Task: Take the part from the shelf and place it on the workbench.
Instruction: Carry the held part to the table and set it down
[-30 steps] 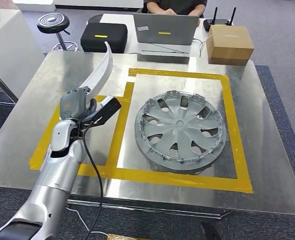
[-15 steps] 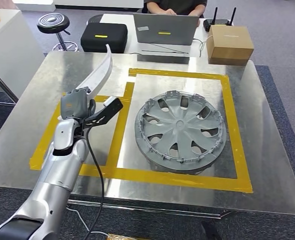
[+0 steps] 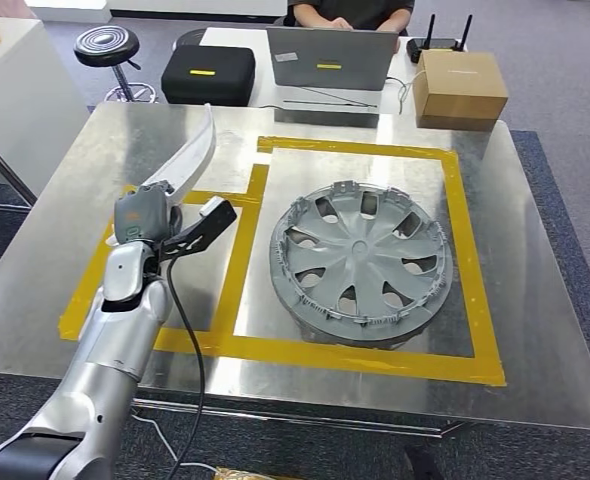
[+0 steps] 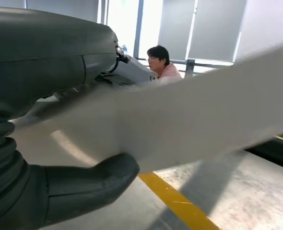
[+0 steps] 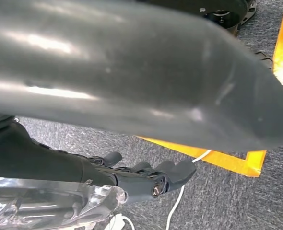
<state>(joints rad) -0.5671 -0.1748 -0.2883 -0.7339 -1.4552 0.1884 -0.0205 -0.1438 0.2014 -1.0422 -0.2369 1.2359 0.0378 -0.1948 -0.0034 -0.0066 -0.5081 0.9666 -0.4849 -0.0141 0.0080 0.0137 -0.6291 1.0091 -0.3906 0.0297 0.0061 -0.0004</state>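
The left robot hand [image 3: 147, 215] grasps the curved white part [image 3: 190, 155] and has sunk slightly toward the tabletop [image 3: 548, 300], tilting the part leftward over the smaller yellow-taped square [image 3: 243, 235]. Placement looks close. The right robot hand [image 5: 147, 175] hangs with fingers loosely curled, holding nothing.

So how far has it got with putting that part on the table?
Done: the curved white part is off the shelf, and a grey wheel cover already lies in the larger yellow-taped square. In hand: the left hand holds the part above the metal workbench, over the smaller taped square. Left: lowering it onto the bench and letting go.
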